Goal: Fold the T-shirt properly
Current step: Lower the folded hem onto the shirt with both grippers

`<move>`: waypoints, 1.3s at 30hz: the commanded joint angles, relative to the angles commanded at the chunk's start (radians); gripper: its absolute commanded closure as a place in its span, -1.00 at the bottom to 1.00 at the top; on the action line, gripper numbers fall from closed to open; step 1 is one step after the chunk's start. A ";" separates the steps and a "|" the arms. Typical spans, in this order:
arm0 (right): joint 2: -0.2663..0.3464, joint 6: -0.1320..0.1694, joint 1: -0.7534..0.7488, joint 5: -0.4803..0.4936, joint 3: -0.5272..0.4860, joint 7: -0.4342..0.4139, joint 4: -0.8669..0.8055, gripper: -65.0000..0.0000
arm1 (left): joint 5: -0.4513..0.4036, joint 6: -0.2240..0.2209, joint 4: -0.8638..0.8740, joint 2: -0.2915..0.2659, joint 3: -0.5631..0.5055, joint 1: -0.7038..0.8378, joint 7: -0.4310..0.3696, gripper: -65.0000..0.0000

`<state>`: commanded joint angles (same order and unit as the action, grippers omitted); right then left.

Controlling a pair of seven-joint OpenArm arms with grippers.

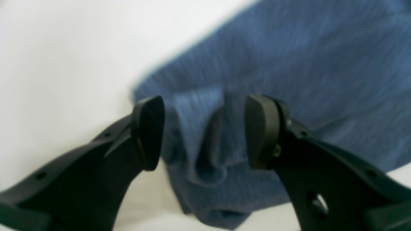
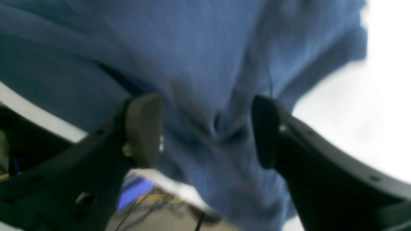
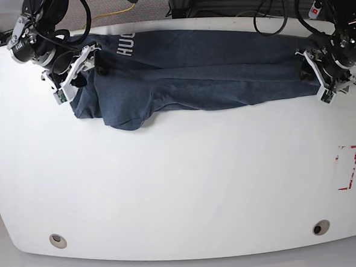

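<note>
T-shirt (image 3: 205, 77) stretched as a long band across upper part of base view, on white surface (image 3: 169, 188), far edge near the surface's top rim; white lettering partly showing at upper left. Lower edge uneven, with a loose lobe drooping at lower left of the band and wrinkles through the middle.

Right hand (image 3: 77, 70) at upper left of frame, at the shirt's end. In right wrist view, fingers (image 2: 144, 128) spread, bunched fabric lying between them, pads not pressed onto it. Left hand (image 3: 324, 76) at upper right of frame, at the other end. Left wrist view same story: fingers (image 1: 149, 131) apart, a pleated corner of cloth between, no pinch visible.

Step judged: both hands set at opposite ends, apparently around a grip or release for the lengthwise fold.

To do well: close on both layers of the bunched corner, not just top ply. Keep equal tension at both ends so the band stays straight. Lift and carry both ends together, same height, toward near side. Mind the drooping lobe at lower left; likely to fold crooked unless tucked or flattened first.
</note>
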<state>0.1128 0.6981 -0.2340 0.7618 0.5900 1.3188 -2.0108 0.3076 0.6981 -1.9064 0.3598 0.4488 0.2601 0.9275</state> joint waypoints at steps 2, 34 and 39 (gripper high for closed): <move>-0.002 0.000 0.044 -0.025 -0.003 0.000 0.003 -0.33 | 0.000 0.000 -0.008 -0.003 -0.002 -0.003 0.029 -0.13; -0.021 0.000 0.384 -0.344 -0.198 -0.109 0.462 0.93 | -0.009 0.000 0.203 -0.031 -0.034 -0.023 0.098 -0.12; -0.023 0.000 0.338 -0.344 -0.153 -0.057 0.292 1.00 | -0.060 0.000 0.203 -0.035 -0.035 -0.023 0.097 -0.12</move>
<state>0.0898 0.6981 0.1036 0.4181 0.4365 1.2620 -1.7192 0.2478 0.6981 -1.7039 0.3245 0.4135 0.2371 1.0242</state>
